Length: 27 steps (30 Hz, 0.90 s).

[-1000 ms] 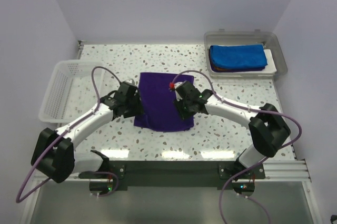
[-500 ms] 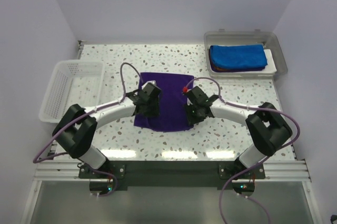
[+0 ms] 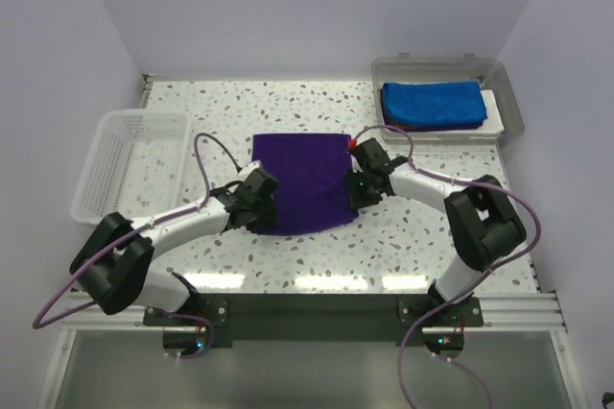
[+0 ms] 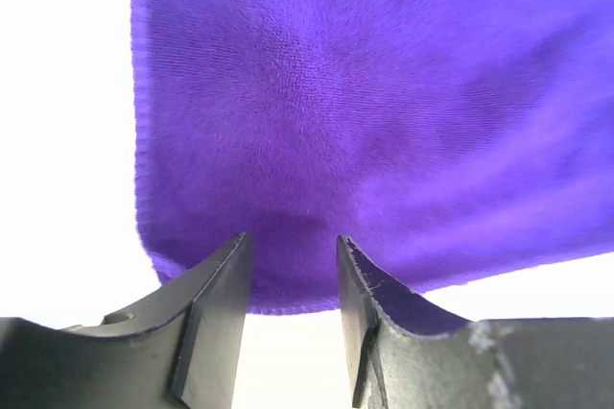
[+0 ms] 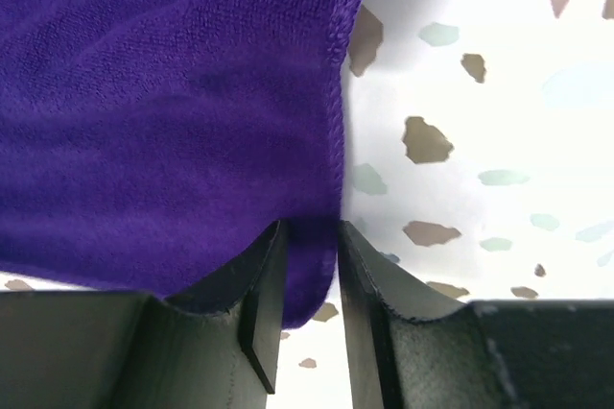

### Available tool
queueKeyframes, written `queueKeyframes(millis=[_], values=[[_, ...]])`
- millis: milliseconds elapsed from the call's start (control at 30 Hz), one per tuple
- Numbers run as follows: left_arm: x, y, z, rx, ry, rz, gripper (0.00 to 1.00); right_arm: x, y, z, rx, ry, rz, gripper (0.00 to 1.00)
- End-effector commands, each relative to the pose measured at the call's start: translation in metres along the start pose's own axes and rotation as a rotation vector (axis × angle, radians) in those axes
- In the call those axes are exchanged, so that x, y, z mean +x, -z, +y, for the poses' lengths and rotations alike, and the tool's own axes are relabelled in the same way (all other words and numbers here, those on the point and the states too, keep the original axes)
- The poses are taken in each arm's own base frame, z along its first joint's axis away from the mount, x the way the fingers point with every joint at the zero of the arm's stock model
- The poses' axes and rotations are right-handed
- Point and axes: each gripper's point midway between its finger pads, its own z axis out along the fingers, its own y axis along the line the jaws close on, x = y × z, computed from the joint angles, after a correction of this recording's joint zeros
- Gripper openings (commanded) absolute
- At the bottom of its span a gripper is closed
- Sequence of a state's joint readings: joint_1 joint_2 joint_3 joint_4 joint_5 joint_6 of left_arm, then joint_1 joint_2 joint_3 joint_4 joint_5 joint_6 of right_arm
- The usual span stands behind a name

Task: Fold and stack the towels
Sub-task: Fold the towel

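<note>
At table [image 3: 288, 102] centre, left gripper [image 4: 288, 255], right gripper [image 5: 309, 236] low, open at purple towel [image 3: 302, 174] corners.

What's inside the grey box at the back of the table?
A folded blue towel lies on top, over a white sheet in the box. Thin darker edges peek out beneath it, but the blue one covers the rest, so how many lie below is hidden.

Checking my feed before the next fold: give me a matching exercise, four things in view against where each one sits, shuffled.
1 purple towel
2 blue towel
3 white basket
4 right gripper

A in the grey tray
B at the left edge of the table
C on the purple towel's right edge
D spread out mid-table

Pairs: 1-D, 2-A, 3-B, 4-C
</note>
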State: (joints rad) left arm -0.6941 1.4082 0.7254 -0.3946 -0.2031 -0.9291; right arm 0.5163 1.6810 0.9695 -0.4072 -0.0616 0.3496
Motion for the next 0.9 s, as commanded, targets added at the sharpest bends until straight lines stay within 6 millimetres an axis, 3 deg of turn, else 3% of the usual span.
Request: queueKeyframes(millis=[0,100,233,533,867], values=[[-0.035,0.032,-0.009,0.028,0.102,-0.133,0.47,-0.016,0.031,-0.002,0.022,0.019,-0.065,0.34],[-0.037,0.045,0.003,0.014,0.150,-0.169,0.48,-0.011,0.050,0.003,-0.009,-0.028,-0.092,0.39],[-0.029,0.040,0.017,-0.026,0.175,-0.169,0.48,0.003,0.059,0.003,-0.038,-0.117,-0.132,0.48],[-0.018,0.030,0.041,-0.148,0.193,-0.149,0.47,0.024,0.050,0.010,-0.119,-0.245,-0.155,0.51],[-0.006,0.015,0.048,-0.182,0.168,-0.116,0.39,0.031,0.035,0.016,-0.165,-0.293,-0.139,0.52]])
